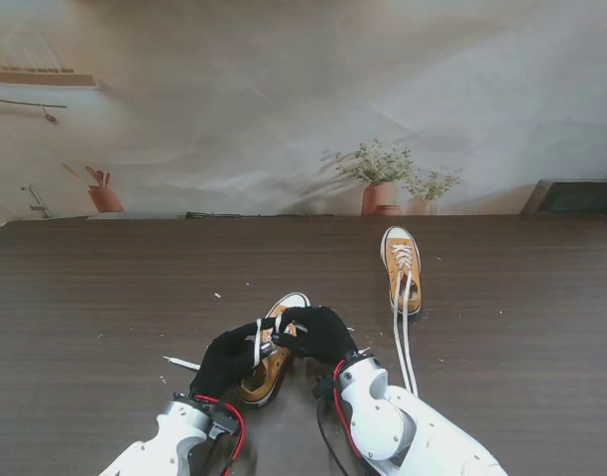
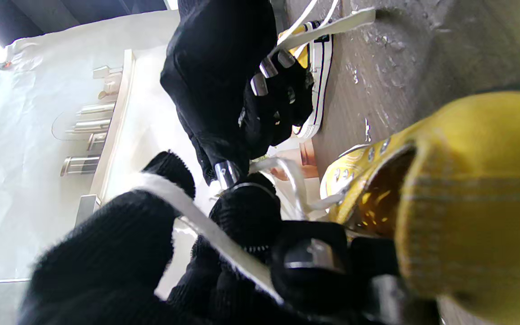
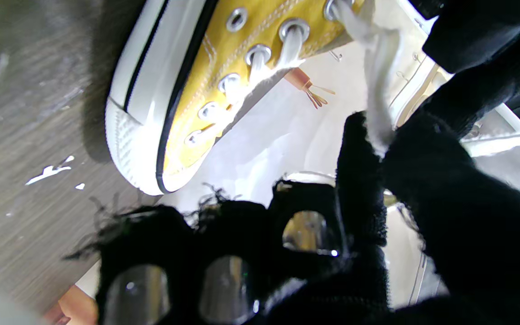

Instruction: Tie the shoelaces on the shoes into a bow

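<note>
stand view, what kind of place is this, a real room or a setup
Likely a staged lab setup: a dark wood table before a creased printed backdrop showing potted plants, with two shoes laid out for the gloved hands.

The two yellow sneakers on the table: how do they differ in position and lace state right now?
The near sneaker lies between both hands, its lace held up by the left hand and right hand. The far sneaker sits untouched, farther from me and to the right, its laces trailing loose across the table. Both are yellow with white toe caps, neither tied.

Two shoes point(image 1: 401, 268) on dark table point(image 1: 105, 297)
</note>
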Robot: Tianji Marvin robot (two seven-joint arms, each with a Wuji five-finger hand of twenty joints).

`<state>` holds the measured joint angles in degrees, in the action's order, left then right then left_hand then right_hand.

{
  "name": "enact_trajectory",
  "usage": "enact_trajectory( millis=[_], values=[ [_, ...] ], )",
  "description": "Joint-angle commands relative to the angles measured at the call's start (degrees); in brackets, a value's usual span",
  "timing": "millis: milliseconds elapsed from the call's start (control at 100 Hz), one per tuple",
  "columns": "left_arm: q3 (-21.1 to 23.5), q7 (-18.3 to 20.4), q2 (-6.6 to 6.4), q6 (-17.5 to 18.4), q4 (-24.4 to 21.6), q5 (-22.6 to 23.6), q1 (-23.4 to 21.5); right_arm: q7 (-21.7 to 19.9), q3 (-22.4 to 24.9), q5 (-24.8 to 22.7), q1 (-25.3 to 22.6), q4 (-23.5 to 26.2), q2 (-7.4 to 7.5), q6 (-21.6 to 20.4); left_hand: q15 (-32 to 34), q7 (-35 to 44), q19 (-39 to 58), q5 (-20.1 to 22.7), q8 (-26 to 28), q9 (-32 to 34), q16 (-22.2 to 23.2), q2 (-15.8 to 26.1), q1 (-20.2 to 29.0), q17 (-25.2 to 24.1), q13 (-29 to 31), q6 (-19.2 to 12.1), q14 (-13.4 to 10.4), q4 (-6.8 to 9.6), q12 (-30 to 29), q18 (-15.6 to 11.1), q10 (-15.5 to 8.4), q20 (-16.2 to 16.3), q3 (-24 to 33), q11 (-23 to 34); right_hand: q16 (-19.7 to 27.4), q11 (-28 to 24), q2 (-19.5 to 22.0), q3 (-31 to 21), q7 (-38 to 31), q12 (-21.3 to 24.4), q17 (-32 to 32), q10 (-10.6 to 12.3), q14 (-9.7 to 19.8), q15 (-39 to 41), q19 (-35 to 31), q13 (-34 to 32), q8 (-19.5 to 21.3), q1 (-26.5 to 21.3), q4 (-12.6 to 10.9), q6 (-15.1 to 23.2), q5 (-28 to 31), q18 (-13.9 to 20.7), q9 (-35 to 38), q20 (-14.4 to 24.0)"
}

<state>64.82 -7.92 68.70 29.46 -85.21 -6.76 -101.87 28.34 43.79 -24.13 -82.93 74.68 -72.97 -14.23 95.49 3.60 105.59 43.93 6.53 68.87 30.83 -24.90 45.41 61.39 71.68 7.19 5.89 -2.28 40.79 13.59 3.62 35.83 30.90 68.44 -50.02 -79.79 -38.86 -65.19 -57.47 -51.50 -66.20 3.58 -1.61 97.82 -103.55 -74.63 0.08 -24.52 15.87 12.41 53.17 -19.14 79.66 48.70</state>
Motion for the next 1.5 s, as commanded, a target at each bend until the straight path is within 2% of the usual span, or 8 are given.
enact_trajectory(
  millis=[0, 160, 340, 480, 590, 880, 1150, 1490],
  values=[
    [-0.2, 1.4, -0.33, -0.2, -0.3, 0.9, -0.1, 0.4, -0.3, 0.3, 0.3, -0.7, -0.71, -0.8, 0.6, 1.1, 14.4, 1.5, -1.2, 1.1, -0.9, -1.0, -1.1, 1.2, 1.1, -10.2, -1.0, -1.55, 0.1, -5.1, 0.2, 0.0, -0.3, -0.3, -0.2, -2.3, -1.5, -1.7, -0.4, -0.4, -1.8, -1.1, 1.3, 4.6, -16.1, -0.5, -1.5, -1.8, 2.1, 3.7, 0.4, 0.9, 3.4, -0.5],
    [-0.2, 2.5, -0.55, -0.4, -0.6, -0.1, -0.2, 3.2, -1.0, 0.3, 0.9, -2.6, -1.76, -2.9, 0.6, 1.3, 14.4, 2.0, -1.1, 1.1, -0.9, -0.9, -0.8, 1.2, 1.1, -9.9, -1.1, -1.51, 0.1, -5.1, 0.3, 0.0, -0.6, -0.3, -0.1, -2.5, -4.5, -1.9, -1.1, -0.3, -1.7, -1.2, 1.2, 4.5, -15.6, -0.5, -1.7, -2.9, 2.4, 4.5, 2.4, 0.9, 3.5, -0.9],
    [0.2, 2.8, -0.79, 0.0, -0.5, 1.1, -0.3, -1.9, 0.0, 0.5, 0.9, -1.5, 0.00, -4.6, 0.7, 1.3, 14.4, 1.9, -1.1, 1.1, -0.9, -0.7, -0.6, 1.2, 1.2, -9.9, -1.2, -1.47, 0.2, -5.1, 0.3, 0.0, -0.9, -0.3, 0.3, -2.2, -4.9, -9.5, 3.0, 0.0, -1.7, -1.0, 1.7, 4.3, -15.5, -0.6, -2.5, -2.0, 2.1, 3.9, -3.0, 1.1, 3.4, -1.2],
    [0.2, 2.8, -0.84, -0.2, -0.6, 1.4, -0.4, -3.7, 0.9, -1.5, 0.9, -0.6, 1.26, -6.7, 0.7, 1.3, 14.4, 2.0, -1.1, 1.1, -0.9, -0.7, -0.5, 1.2, 1.2, -9.9, -1.2, -1.42, 0.2, -5.1, 0.3, 0.0, -1.0, -0.3, 0.5, -2.1, -5.1, -16.8, 9.0, 0.0, -1.8, -1.0, 2.1, 4.4, -16.3, -0.6, 0.0, -1.7, -3.0, 4.6, -3.0, 1.5, 3.4, -1.4],
    [0.2, 3.0, -0.90, -0.1, -0.6, 1.5, -0.3, -4.3, 1.2, -3.2, 1.0, -0.1, 1.90, -7.3, 0.7, 1.3, 14.4, 2.0, -1.1, 1.1, -0.9, -0.5, -0.4, 1.2, 1.2, -9.7, -1.2, -1.39, 0.2, -5.2, 0.2, 0.0, -1.1, -0.3, -0.2, -2.5, -1.6, -20.3, 15.7, -0.7, -1.9, -1.0, 2.0, 4.6, -16.4, -0.6, 9.2, -1.1, -11.8, 5.4, -2.6, 1.2, 3.4, -0.2],
    [0.3, 3.8, -1.14, 0.1, -0.5, 1.6, -0.2, -5.4, 1.7, -7.9, 1.2, 1.2, 3.38, -7.8, 0.7, 1.4, 14.4, 2.2, -1.0, 1.1, -0.9, -0.4, -0.2, 1.2, 1.2, -9.7, -1.2, -1.34, 0.3, -5.2, 0.4, 0.1, -1.2, -0.3, -0.7, -3.2, -2.8, -24.8, 19.5, -1.2, -2.2, -0.9, 2.7, 4.6, -16.4, -0.6, 11.9, 1.4, -14.7, 6.1, -8.9, 1.5, 3.4, 1.5],
    [0.2, 4.6, -1.36, 0.1, -0.5, 1.4, -0.3, 7.3, -0.4, -17.8, 3.0, -2.0, 2.92, -6.4, 0.7, 1.5, 14.4, 2.4, -1.0, 1.1, -0.9, -0.2, 0.0, 1.2, 1.2, -9.7, -1.2, -1.34, 0.3, -5.3, 0.4, 0.2, -1.4, -0.3, 0.2, -1.5, 0.3, -20.0, 16.9, -1.0, -2.0, -1.2, 2.6, 4.3, -16.4, -0.6, 15.3, -1.8, -12.0, 9.4, -14.9, 1.3, 3.4, 1.0],
    [0.2, 5.1, -1.51, 0.3, -0.5, 1.2, -0.5, 21.7, -5.1, -14.0, 7.0, -12.4, -3.68, -9.4, 0.8, 1.6, 14.4, 2.7, -1.0, 1.1, -0.9, 0.1, 0.1, 1.2, 1.2, -9.7, -1.3, -1.31, 0.3, -5.3, 0.4, 0.3, -1.7, -0.3, -0.2, -2.4, 3.1, -10.7, 14.6, -1.5, -1.8, -1.8, 0.9, 4.6, -16.4, -0.5, 16.7, -1.9, -7.3, 12.6, -14.4, 0.7, 3.4, -0.2]
  ],
)
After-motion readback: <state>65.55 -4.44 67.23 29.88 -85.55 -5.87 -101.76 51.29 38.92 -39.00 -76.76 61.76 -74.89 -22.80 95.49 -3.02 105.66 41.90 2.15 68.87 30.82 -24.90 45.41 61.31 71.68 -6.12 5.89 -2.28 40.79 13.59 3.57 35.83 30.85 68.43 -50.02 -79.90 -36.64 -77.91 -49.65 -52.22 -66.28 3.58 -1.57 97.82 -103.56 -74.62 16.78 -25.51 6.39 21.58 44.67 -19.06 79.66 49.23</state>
